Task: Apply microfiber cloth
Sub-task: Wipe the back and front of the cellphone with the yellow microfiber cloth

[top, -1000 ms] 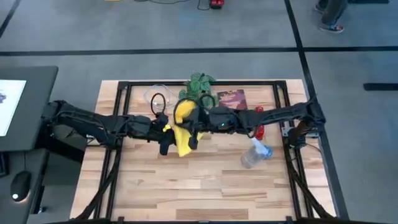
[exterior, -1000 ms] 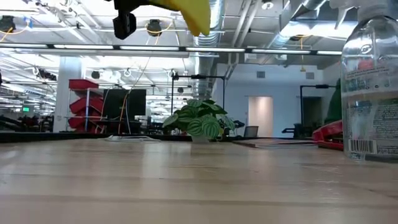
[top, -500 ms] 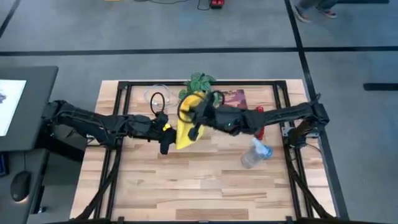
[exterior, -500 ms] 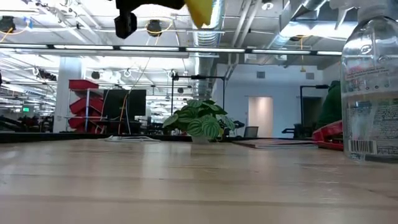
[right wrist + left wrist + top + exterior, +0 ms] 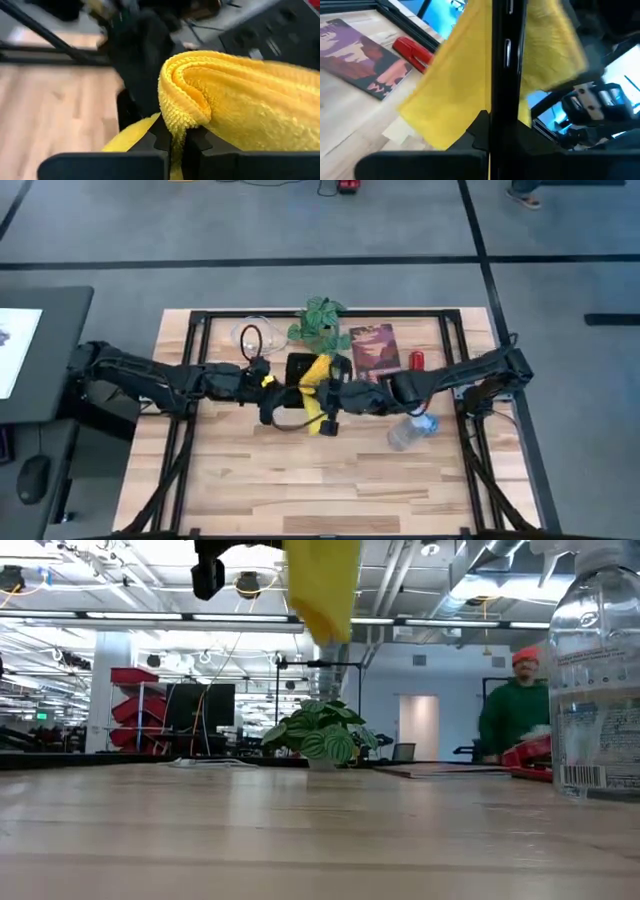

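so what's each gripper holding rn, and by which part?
Right gripper: shut on a bunched fold of the microfiber cloth. Left gripper: clamped on the black smartphone, held flat by one end.

Both arms reach inward, left gripper (image 5: 268,416) and right gripper (image 5: 327,420) with jaws clamped.

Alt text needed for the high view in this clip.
Overhead: both arms meet at the table's middle, the right claw shut on a yellow microfiber cloth beside a black smartphone held flat in the left claw. Behind: potted plant, dark red booklet.
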Robot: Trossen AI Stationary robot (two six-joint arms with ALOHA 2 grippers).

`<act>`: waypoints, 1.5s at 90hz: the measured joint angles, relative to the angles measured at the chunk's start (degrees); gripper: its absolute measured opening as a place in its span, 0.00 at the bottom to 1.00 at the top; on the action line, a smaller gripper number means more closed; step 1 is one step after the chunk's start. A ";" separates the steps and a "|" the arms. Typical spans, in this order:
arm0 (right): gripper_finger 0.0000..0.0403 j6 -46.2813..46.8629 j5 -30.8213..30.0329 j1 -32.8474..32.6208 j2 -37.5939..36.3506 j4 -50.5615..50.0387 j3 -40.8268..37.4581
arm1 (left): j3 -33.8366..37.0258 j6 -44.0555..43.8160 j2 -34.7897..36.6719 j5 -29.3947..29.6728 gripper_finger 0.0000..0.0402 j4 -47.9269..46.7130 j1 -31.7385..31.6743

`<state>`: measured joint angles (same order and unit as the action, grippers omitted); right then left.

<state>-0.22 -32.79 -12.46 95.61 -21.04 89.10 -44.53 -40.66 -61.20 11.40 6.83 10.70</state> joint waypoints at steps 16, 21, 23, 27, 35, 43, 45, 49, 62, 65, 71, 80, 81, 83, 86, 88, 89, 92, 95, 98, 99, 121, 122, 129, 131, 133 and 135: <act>0.00 0.16 -4.41 -0.50 -6.00 2.20 -0.07 | -0.22 0.13 0.29 -0.99 0.01 2.25 0.17; 0.00 0.04 -4.51 -0.55 -7.81 3.67 -0.07 | -0.22 1.02 0.29 -1.55 0.01 2.97 0.20; 0.00 -0.08 -4.48 -0.70 -8.49 4.12 -0.07 | -0.22 1.21 0.29 -1.70 0.01 3.34 0.20; 0.00 -0.25 -4.40 -0.93 -9.64 5.47 -0.07 | -0.22 1.43 0.29 -1.43 0.01 4.10 0.15; 0.00 -0.30 -3.90 -1.45 -12.00 7.89 -0.07 | -0.22 1.66 0.29 -0.68 0.01 4.75 0.04; 0.00 -0.30 -1.11 -1.63 -13.34 10.67 -0.02 | -0.22 2.00 0.29 -0.77 0.01 4.96 -0.17; 0.00 -0.31 0.00 -1.64 -13.42 11.31 -0.01 | -0.22 2.01 0.29 -0.74 0.01 4.98 -0.22; 0.00 -0.30 2.64 -1.65 -13.36 12.67 0.00 | -0.22 2.01 0.29 -0.70 0.01 4.96 -0.29; 0.00 1.01 10.88 -1.41 -10.56 15.69 0.00 | -0.22 2.00 0.23 -0.26 0.01 5.51 -0.36; 0.00 2.49 11.24 -1.11 -9.49 16.20 0.00 | -0.20 2.01 0.21 -0.28 0.01 6.19 -0.35; 0.00 5.79 12.02 0.00 -6.83 17.69 0.00 | -0.22 2.58 0.20 -0.26 0.01 7.35 -0.35; 0.00 7.54 11.95 1.81 -2.63 20.96 0.00 | -0.20 3.07 0.20 -0.15 0.01 7.52 -0.35; 0.00 7.48 11.92 2.04 -2.11 21.41 0.00 | -0.20 3.06 0.19 -0.15 0.01 7.49 -0.35; 0.00 7.44 11.87 2.38 -1.29 22.34 0.00 | -0.20 3.05 0.18 -0.15 0.01 7.46 -0.35; 0.00 7.40 11.84 3.00 -0.22 23.26 0.00 | -0.20 3.04 0.18 -0.11 0.01 7.44 -0.35; 0.00 7.44 11.84 3.35 0.33 23.59 0.00 | -0.20 2.89 0.18 0.36 0.01 7.15 -0.35; 0.00 7.49 11.84 3.54 0.58 23.70 0.00 | -0.17 2.88 0.18 0.42 0.01 7.08 -0.37; 0.00 7.98 11.84 4.02 1.27 23.80 0.00 | -0.13 2.86 0.17 0.47 0.01 6.99 -0.38; 0.00 8.80 11.84 4.29 1.75 23.58 0.10 | -0.13 2.85 0.12 0.53 0.01 6.85 -0.39; 0.00 9.62 11.86 4.44 1.94 22.82 0.17 | -0.08 2.79 0.12 0.57 0.01 6.54 -0.39; 0.00 9.86 11.86 4.48 1.95 22.45 0.18 | -0.07 2.72 0.12 0.59 0.01 6.42 -0.39; 0.00 5.21 -1.31 3.08 -1.43 17.01 0.17 | -0.02 1.63 0.04 0.80 0.01 7.13 -0.20; 0.00 4.96 -1.76 3.03 -1.58 17.02 0.17 | -0.02 1.63 0.06 0.77 0.01 7.14 -0.19; 0.00 4.50 -2.60 3.05 -2.37 16.93 0.17 | -0.04 1.61 0.07 0.65 0.01 7.20 -0.15; 0.00 4.79 -2.24 3.05 -2.40 16.66 0.17 | -0.04 1.61 0.07 0.63 0.01 7.06 -0.15; 0.00 5.14 -1.71 3.05 -2.40 16.30 0.17 | -0.04 1.59 0.07 0.61 0.01 6.87 -0.15; 0.00 5.57 -0.88 3.05 -2.38 15.71 0.17 | -0.04 1.57 0.07 0.52 0.01 6.63 -0.15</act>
<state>5.36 -33.67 -9.41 93.22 -5.33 89.27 -44.58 -39.09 -61.12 11.91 13.46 10.55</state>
